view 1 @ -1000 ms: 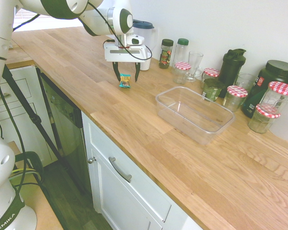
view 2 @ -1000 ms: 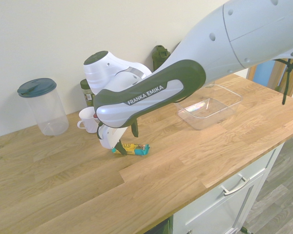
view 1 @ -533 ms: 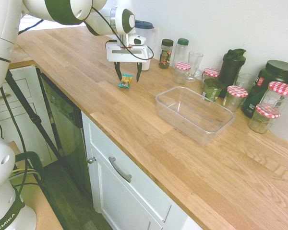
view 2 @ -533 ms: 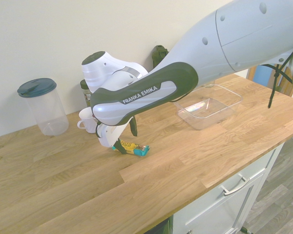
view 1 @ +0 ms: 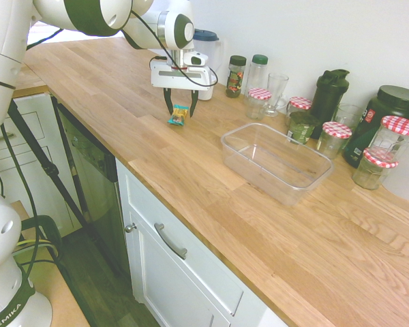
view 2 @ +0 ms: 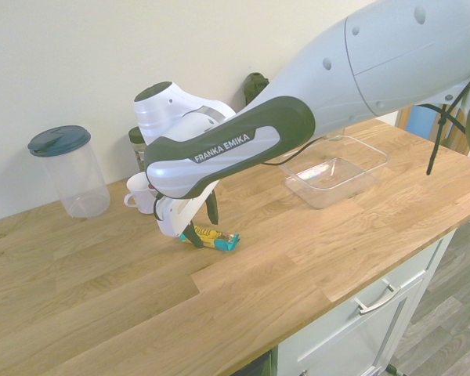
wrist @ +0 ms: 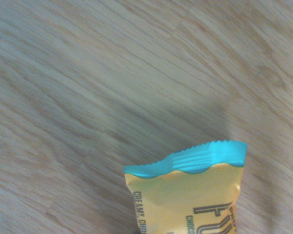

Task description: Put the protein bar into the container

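The wooden table (view 1: 191,170) carries the clear container (view 1: 276,161), standing empty. Well apart from the container, the tool (view 1: 179,111) has its fingers open around the protein bar (view 1: 179,114), one teal end tilted toward the wood.

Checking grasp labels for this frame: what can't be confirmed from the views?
- Finger contact with the protein bar: gripper straddles it in the first exterior view, too small to tell.
- Second exterior view: the arm hides one bar end.
- Wrist view: the bottom edge cuts off the bar's print.
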You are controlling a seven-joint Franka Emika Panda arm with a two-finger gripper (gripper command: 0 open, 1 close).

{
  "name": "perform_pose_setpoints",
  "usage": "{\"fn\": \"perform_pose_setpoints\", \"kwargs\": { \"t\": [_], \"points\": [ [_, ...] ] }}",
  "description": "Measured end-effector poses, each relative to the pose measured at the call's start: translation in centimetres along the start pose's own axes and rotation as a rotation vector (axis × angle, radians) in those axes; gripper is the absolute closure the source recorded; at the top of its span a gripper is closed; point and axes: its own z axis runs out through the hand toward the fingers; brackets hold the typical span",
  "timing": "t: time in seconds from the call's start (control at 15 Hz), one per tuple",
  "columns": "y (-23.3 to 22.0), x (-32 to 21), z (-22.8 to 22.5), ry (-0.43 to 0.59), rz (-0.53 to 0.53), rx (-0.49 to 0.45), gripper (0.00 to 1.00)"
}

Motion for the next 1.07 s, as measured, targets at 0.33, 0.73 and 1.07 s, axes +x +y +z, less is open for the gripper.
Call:
{"fn": "perform_pose_setpoints", "kwargs": {
  "t": [0.33,0.73,1.07],
  "points": [
    [0.7,0.4,0.3,-0.036,0.005,0.02,1.0],
    [0.7,0.7,0.3,-0.05,0.01,0.014,1.0],
    [1.3,0.3,-3.0,0.002,0.032,0.016,1.0]
  ]
}}
